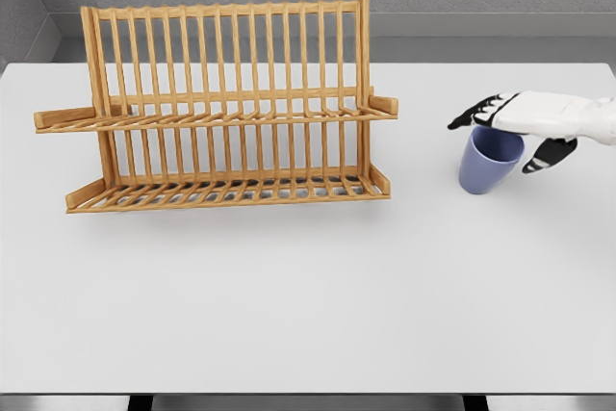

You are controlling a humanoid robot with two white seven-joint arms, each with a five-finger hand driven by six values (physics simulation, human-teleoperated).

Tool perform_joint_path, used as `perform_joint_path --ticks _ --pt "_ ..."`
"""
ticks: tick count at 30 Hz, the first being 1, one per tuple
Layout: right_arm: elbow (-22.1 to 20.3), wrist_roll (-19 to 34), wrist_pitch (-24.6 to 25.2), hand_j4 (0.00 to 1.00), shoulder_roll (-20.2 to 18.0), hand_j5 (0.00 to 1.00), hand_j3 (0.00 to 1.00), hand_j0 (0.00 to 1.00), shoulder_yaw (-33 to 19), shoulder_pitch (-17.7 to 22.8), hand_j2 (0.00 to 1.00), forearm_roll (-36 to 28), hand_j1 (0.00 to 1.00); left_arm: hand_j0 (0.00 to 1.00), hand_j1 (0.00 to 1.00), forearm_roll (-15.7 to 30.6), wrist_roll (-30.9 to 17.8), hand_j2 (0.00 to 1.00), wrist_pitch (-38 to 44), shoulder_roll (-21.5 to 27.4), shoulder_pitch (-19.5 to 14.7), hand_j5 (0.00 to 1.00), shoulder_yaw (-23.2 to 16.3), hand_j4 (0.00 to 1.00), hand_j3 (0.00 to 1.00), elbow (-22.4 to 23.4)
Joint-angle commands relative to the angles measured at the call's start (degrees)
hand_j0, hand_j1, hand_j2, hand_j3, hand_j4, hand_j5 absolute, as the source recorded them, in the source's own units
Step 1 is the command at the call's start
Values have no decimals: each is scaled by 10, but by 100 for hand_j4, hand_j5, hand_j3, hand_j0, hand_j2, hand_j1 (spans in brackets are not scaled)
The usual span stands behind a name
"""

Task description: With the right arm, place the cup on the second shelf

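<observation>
Tabletop (289, 305): the white surface is bare along its near edge; both the task's things sit in its far half, well apart from each other.

Cup (489, 163): a blue-violet cup stands upright and mouth-up near the right edge of the tabletop, closer to the far edge than to the near one, well to the right of the rack.

Right hand (525, 124): it comes in from the right edge and lies over the cup's rim, palm down, dark fingers (476, 113) reaching leftward past the rim and the thumb (549, 154) hanging down on the cup's right side.

Hand state: fingers extended and apart, thumb separate from them; no closure round the cup wall shows, so I judge the cup not yet gripped.

Cup relative to hand: directly beneath the palm, its mouth partly covered; whether the palm touches the rim I cannot tell.

Step in hand: securing the grasp, as I read it.

Doing it well: settle the thumb against the right wall and bring the fingers down on the opposite wall before lifting, so the cup stays upright and does not skid toward the edge; lift straight up first.

Rack (226, 103): a wooden two-tier dish rack stands toward the far left of the tabletop.

Upper shelf (217, 120): slatted and holding nothing; probably the target, calling for a carry leftward at a height clearing its front rail.

Left arm: out of view.
</observation>
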Motion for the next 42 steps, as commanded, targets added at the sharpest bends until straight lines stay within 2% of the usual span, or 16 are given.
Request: perform_joint_path --ticks 1,2,7,22,23,24,26,42 --pt "10 0 2 100 3 100 100 100 9 -2 100 -2 100 100 100 0 0 100 0 0 0 100 0 100 100 0" --pt "25 0 2 100 6 100 100 100 16 -13 100 -2 100 100 100 0 0 100 0 0 0 100 0 100 100 0" --pt "40 0 2 100 17 100 100 100 24 -18 100 -1 100 100 100 0 0 100 0 0 1 100 0 100 100 0" --pt "49 0 2 100 18 100 100 100 44 -21 100 -1 100 100 100 0 0 100 0 0 1 100 0 100 100 0" --pt "48 0 2 98 18 98 98 98 44 -22 98 -1 98 100 100 0 0 100 0 0 0 100 0 100 100 0" --pt "48 0 3 83 19 83 83 83 44 -22 83 -2 83 100 100 0 0 100 0 0 1 100 0 100 100 0" --pt "51 0 4 75 27 75 75 75 44 -23 75 -2 75 100 100 0 0 100 0 0 0 100 -1 100 100 0" --pt "50 0 3 73 27 73 73 73 37 -37 73 -2 73 100 100 0 0 100 0 0 0 100 0 100 100 0"
